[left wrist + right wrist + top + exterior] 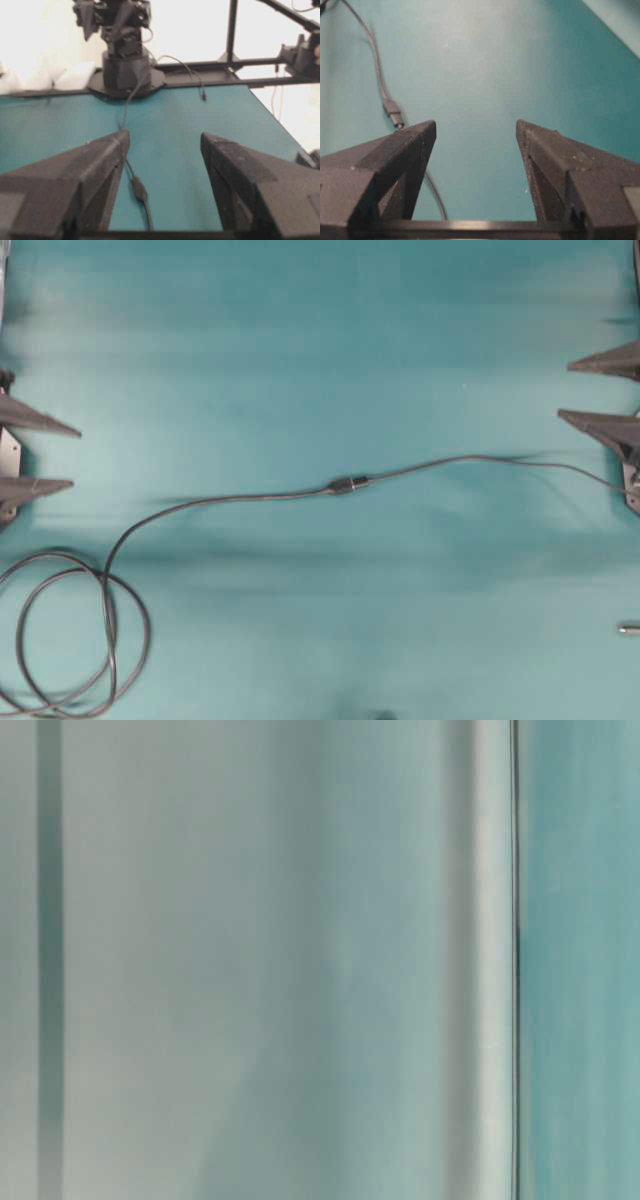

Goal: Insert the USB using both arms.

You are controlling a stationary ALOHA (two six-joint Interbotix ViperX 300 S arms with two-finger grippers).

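On the teal mat the thin black cable (pixel 470 458) and the thicker looped cable (pixel 200 503) meet in one dark joint (pixel 350 483) at the middle. The USB sits in that joint, pushed against the socket end, and no bare silver shows from overhead. The same joint (pixel 138 189) lies low between the left fingers, and it also shows as a joint (pixel 393 112) just beyond the right gripper's left finger. My left gripper (pixel 76 457) (pixel 164 133) is open at the left edge, holding nothing. My right gripper (pixel 564 390) (pixel 475 122) is open at the right edge, also holding nothing.
The thick cable coils into a loop (pixel 70 640) at the front left corner. A small metal pin tip (pixel 628 628) lies at the right edge. The other arm's base (pixel 125 70) stands at the far end of the mat. The table-level view shows only blurred pale surfaces.
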